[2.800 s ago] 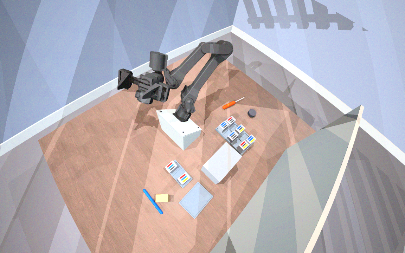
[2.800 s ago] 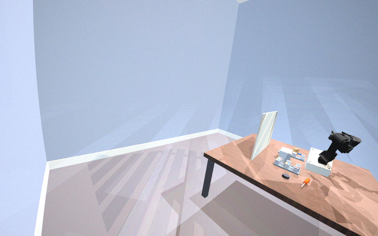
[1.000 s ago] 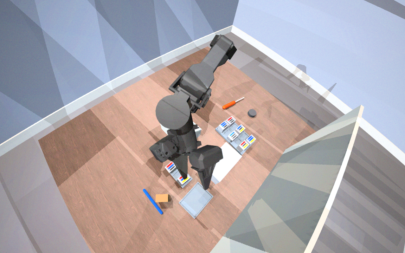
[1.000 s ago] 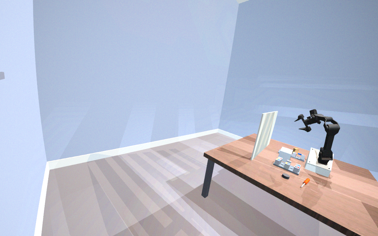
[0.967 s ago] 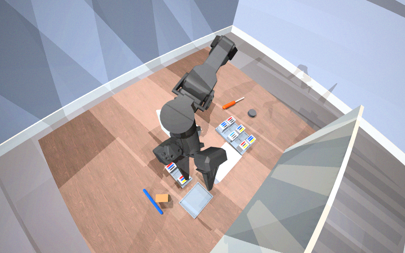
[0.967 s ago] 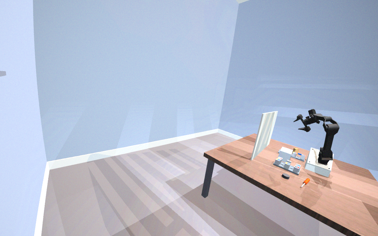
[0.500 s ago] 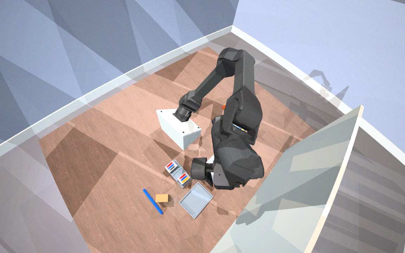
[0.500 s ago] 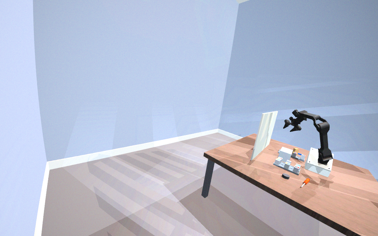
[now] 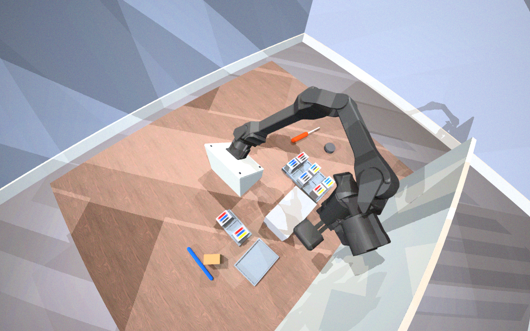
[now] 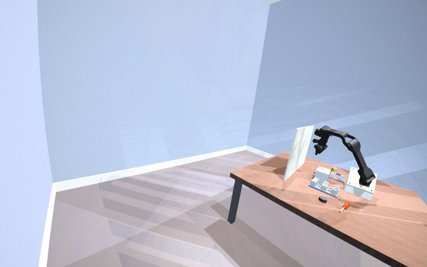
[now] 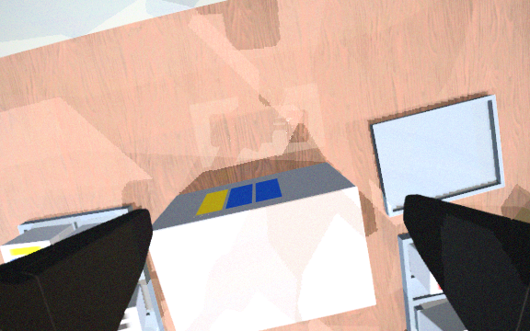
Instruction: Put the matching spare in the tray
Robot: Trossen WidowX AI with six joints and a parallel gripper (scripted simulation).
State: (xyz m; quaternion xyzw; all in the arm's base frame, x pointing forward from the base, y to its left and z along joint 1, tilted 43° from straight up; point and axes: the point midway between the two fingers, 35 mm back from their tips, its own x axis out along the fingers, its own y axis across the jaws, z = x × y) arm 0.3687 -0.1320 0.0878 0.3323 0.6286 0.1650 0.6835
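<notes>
The mounted unit (image 9: pixel 287 214) (image 10: pixel 323 171) (image 11: pixel 265 262) is a white block. In the wrist view its grey back face (image 11: pixel 302 181) shows a yellow patch (image 11: pixel 212 202) and two blue patches (image 11: pixel 253 193). My gripper (image 11: pixel 278 214) (image 10: pixel 318 151) (image 9: pixel 315 232) is open and empty, hanging above the unit and looking down at its back. The flat grey tray (image 9: pixel 256 261) (image 11: pixel 436 152) lies empty beyond the unit. Several spares with coloured stripes sit in a rack (image 9: pixel 308 174) (image 10: pixel 323 187) beside the unit. Two more spares (image 9: pixel 233 225) lie near the tray.
A tall mirror panel (image 9: pixel 382 255) (image 10: pixel 298 152) stands at the table edge behind the unit. The arm's white base box (image 9: pixel 233 168) (image 10: pixel 359 187), an orange screwdriver (image 9: pixel 302 135) (image 10: pixel 344 206), a dark puck (image 9: pixel 330 147) (image 10: pixel 323 199), a blue pen (image 9: pixel 199 263) and a tan block (image 9: pixel 211 259) are on the table.
</notes>
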